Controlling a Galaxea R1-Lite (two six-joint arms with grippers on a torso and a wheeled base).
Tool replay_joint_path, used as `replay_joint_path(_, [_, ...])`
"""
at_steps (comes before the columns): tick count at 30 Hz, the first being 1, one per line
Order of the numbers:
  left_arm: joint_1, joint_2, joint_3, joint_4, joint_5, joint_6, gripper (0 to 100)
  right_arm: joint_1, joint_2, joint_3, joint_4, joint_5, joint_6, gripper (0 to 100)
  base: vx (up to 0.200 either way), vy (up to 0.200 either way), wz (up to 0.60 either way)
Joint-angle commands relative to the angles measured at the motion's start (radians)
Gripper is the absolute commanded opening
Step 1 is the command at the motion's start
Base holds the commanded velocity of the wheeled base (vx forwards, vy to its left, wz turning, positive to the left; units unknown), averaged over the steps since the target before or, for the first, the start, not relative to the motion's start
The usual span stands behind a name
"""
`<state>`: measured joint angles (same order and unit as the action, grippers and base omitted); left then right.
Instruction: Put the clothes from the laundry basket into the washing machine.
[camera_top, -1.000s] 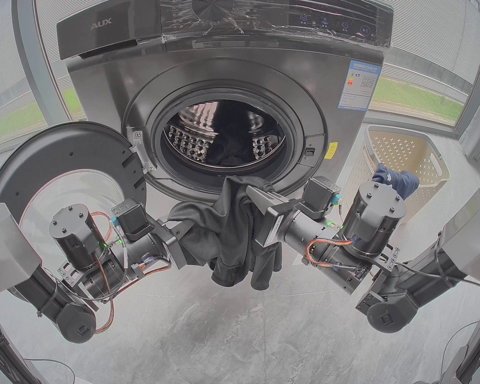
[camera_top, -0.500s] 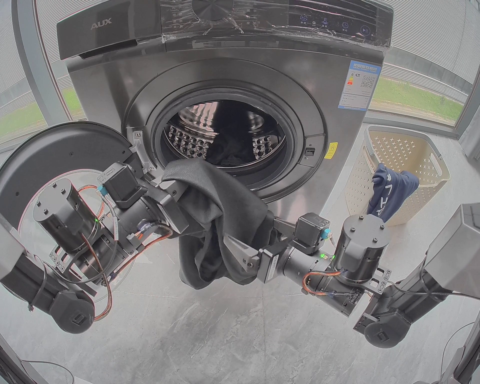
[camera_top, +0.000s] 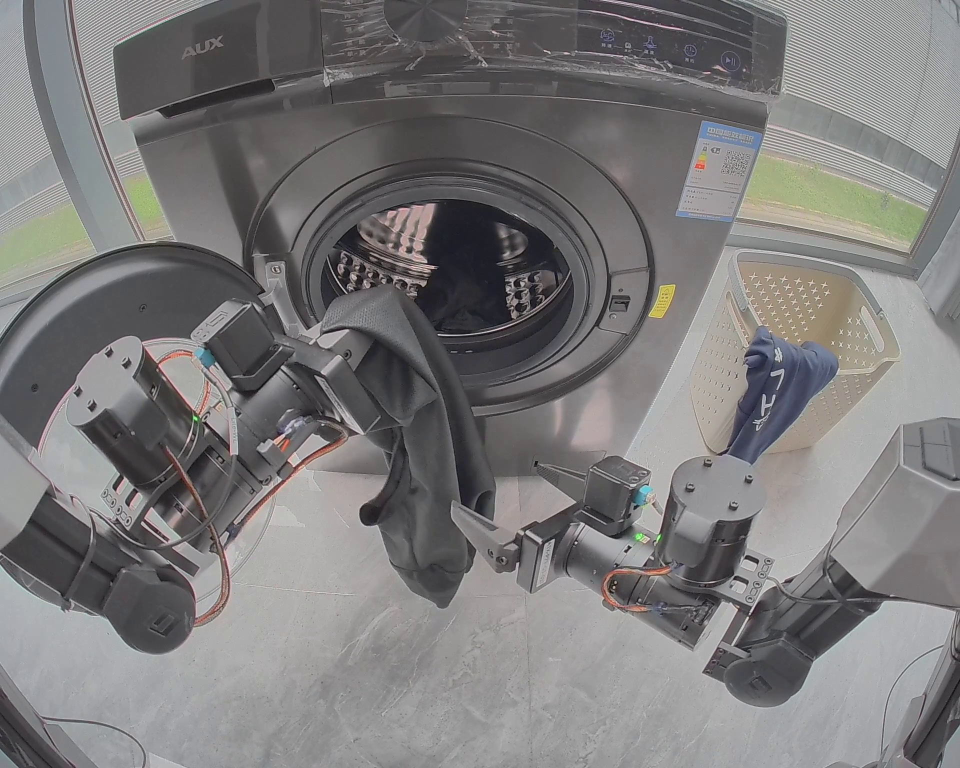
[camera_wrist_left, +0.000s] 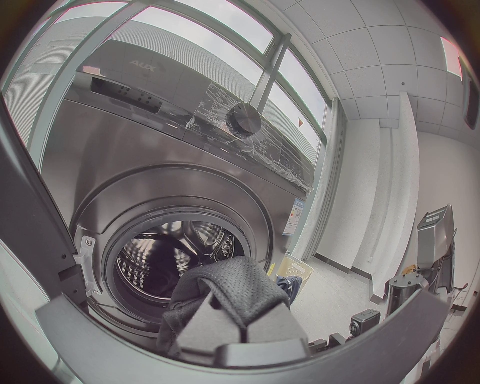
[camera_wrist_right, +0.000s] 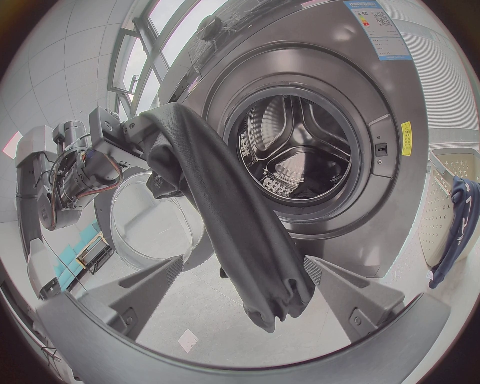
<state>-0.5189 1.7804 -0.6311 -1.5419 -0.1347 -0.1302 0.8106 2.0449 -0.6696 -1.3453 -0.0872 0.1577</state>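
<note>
Left claw (camera_top: 345, 370) is clamped on a dark garment (camera_top: 430, 450), holding it up at the near-left edge of the washer (camera_top: 620, 160) mouth. The cloth drapes over the claw and hangs in a long fold toward the floor (camera_top: 420, 680). None of it is inside the drum (camera_top: 450, 265) yet. Right claw (camera_top: 498, 490) sits lower and to the right with its fingers spread wide and gripping nothing, and the hanging hem dangles just beside it.

I'd call this the loading step, about halfway through: the garment is up at the opening but not over the lip. The next move needs the left arm to carry the bundle farther in through the ring before letting go. The loose tail also has to be lifted, or it will trail out over the rim. The open right claw looks well placed to scoop it. The door (camera_top: 120, 310) stands swung out to the left, clear of the path.

Over at the far right, a blue garment (camera_top: 780, 385) hangs over the basket (camera_top: 850, 290) rim, so there's more to fetch.

Hard to read: the left fingertips are buried under fabric. There's something dark deep in the drum, clothing or shadow, I can't tell which. The basket's floor is out of sight, and I can't tell whether the hem touches the right claw.
</note>
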Motion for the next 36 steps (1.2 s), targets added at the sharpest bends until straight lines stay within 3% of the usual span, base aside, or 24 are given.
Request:
replay_joint_path(1, [0.002, 0.005, -0.013, 0.0, 0.006, 0.0, 0, 0.012, 0.017, -0.008, -0.011, 0.0, -0.001, 100, 0.0, 0.0, 0.0])
replay_joint_path(7, [0.002, 0.03, -0.065, 0.0, 0.061, -0.003, 0, 0.03, 0.044, -0.01, -0.04, 0.003, -0.01, 100, 0.0, 0.0, 0.0])
replay_joint_path(16, [0.0, 0.036, -0.091, 0.002, 0.072, -0.006, 0, 0.082, 0.107, -0.054, -0.067, 0.038, -0.003, 100, 0.0, 0.0, 0.0])
replay_joint_path(21, [-0.001, 0.088, -0.187, 0.017, 0.075, -0.006, 0, 0.07, 0.153, -0.117, -0.051, 0.04, -0.003, 100, 0.0, 0.0, 0.0])
replay_joint_path(27, [-0.003, 0.122, -0.312, 0.066, 0.118, -0.006, 0, 0.024, 0.253, -0.171, -0.049, 0.04, -0.012, 100, 0.0, 0.0, 0.0])
replay_joint_path(36, [-0.006, 0.105, -0.335, 0.077, 0.119, -0.017, 0, -0.027, 0.379, -0.3, -0.018, 0.05, -0.027, 100, 0.0, 0.0, 0.0])
